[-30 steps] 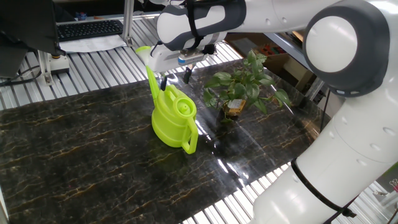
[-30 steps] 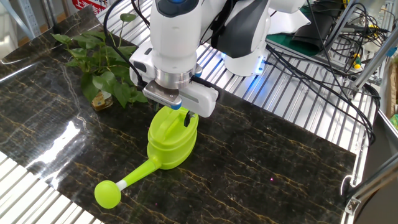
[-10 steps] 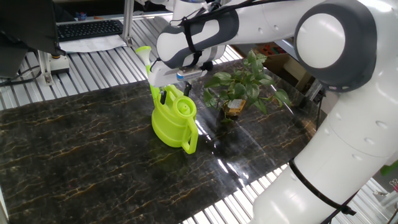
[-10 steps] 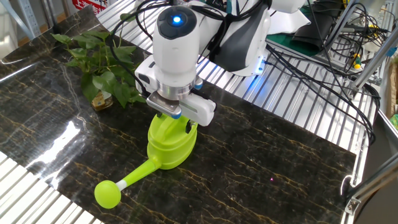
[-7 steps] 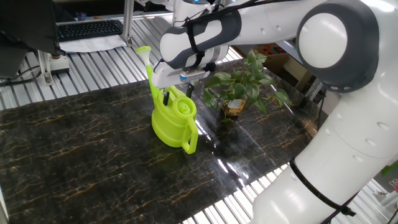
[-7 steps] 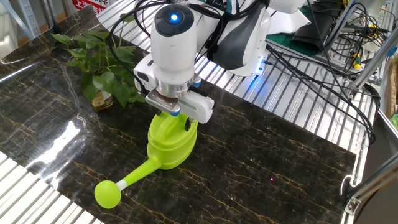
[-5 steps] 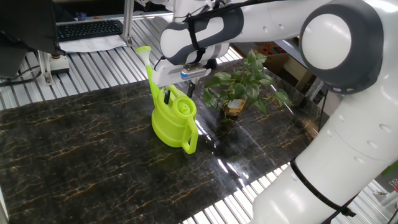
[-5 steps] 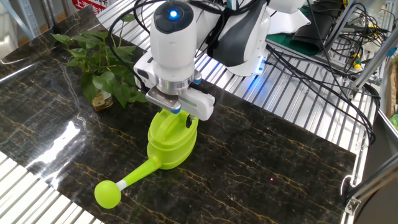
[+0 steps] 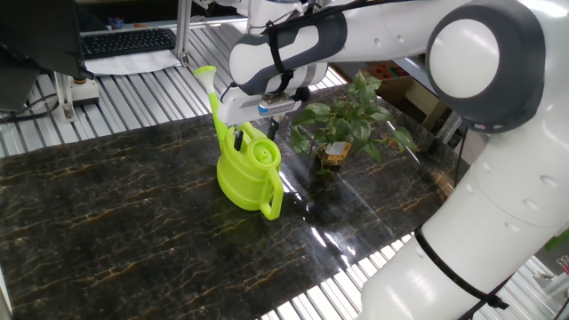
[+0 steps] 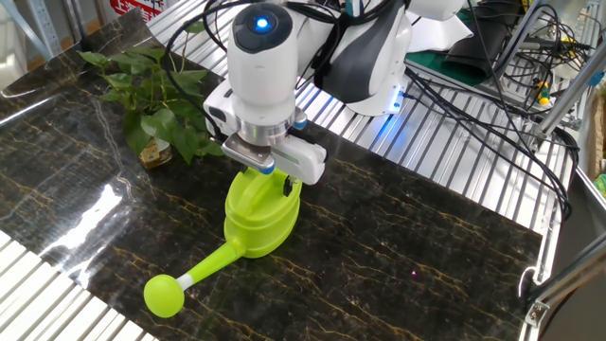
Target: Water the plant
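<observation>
Gripper state: the gripper [image 9: 253,133] sits directly over the top of the watering can [image 9: 249,169], fingers pointing down and straddling its top handle; whether the fingers press on the handle cannot be told.
Can position: upright on the dark marble table [image 9: 107,222], base apparently on the surface.
Can long axis: runs from the looped rear handle to the spout [image 10: 194,277], which ends in a round rose.
Plant position: the plant [image 9: 347,124] stands just beside the can, near the table edge.
Key relation: the plant lies to the side of the gripper, roughly crosswise to the spout axis.
Judgement: 1 rotation of the can toward the plant seems needed before tilting.
</observation>
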